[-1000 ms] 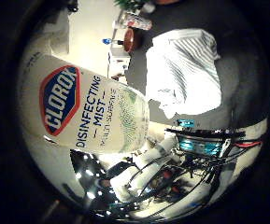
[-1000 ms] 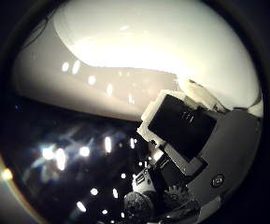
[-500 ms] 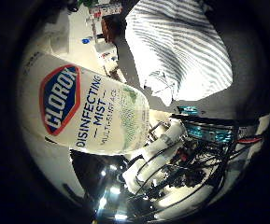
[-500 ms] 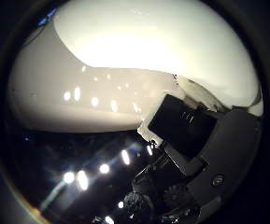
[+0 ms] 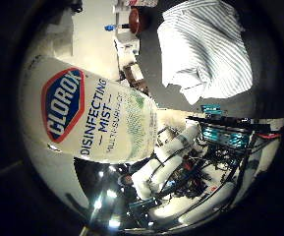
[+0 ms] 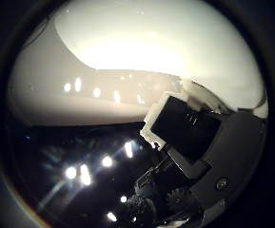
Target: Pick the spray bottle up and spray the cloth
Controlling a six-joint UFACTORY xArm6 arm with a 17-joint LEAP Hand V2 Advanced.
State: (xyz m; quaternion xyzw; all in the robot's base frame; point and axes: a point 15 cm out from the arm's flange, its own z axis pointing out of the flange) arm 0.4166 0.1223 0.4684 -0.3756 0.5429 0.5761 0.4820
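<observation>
Compared with half a second ago, the striped cloth [image 5: 205,49] sits a little further from the palm and more toward the upper right of the little finger side view, though this is the camera shifting with the hand and not the cloth itself moving; the spray bottle [image 5: 92,118] fills the left and centre of that view just as it did before. Its white body with the printed label lies right up against the palm, tilted, with the green-speckled end pointing toward the middle of the frame. The robot's other arm and body show at the lower right as white and black segments with a teal part beside them, farther off behind the bottle; the bottle is held in a closed grasp. The cloth, white with thin dark stripes, lies crumpled on a dark grey tabletop [image 5: 154,78], well apart from the bottle. Beyond it, near the upper edge of the frame, stand a small reddish-brown round object [image 5: 133,18] and some pale boxes, too small to make out further. In the thumb side view the bottle's smooth white surface takes up the whole upper half, very close to the lens, with a white and black finger part pressed against it at the centre right and dark geared parts below; a glossy dark surface with bright light spots fills the lower left.
</observation>
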